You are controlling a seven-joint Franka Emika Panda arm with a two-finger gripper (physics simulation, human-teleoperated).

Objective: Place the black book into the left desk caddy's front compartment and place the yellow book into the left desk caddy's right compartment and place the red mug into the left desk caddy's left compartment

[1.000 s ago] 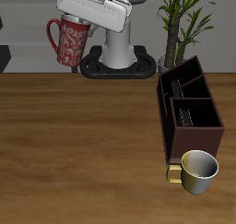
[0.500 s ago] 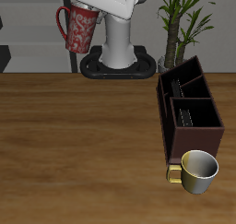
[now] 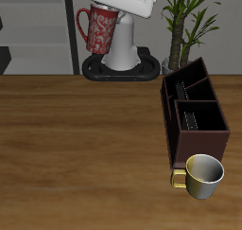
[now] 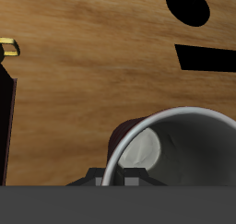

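Note:
The red mug (image 3: 99, 31), dark red with a pinkish pattern, hangs high above the back of the table in front of the robot's base. My gripper (image 3: 112, 12) is shut on its rim. In the wrist view the mug's (image 4: 175, 149) pale rim and dark inside fill much of the picture. The left desk caddy (image 3: 195, 132), a dark brown box with dividers, stands well away from the mug and lower. In its cell nearest the table's front edge lies a dark thing with a pale edge (image 3: 196, 116), seemingly the black book. The yellow book is hidden.
A glossy cream-yellow mug (image 3: 203, 175) stands just in front of the caddy, near the table's front edge; its handle (image 4: 8, 49) shows in the wrist view. A potted plant (image 3: 186, 21) rises behind the caddy. The robot's black base plate (image 3: 118, 69) sits at the back.
The gripper has carried the red mug sideways toward the caddy's side of the table and a little higher. Nothing on the table has moved.

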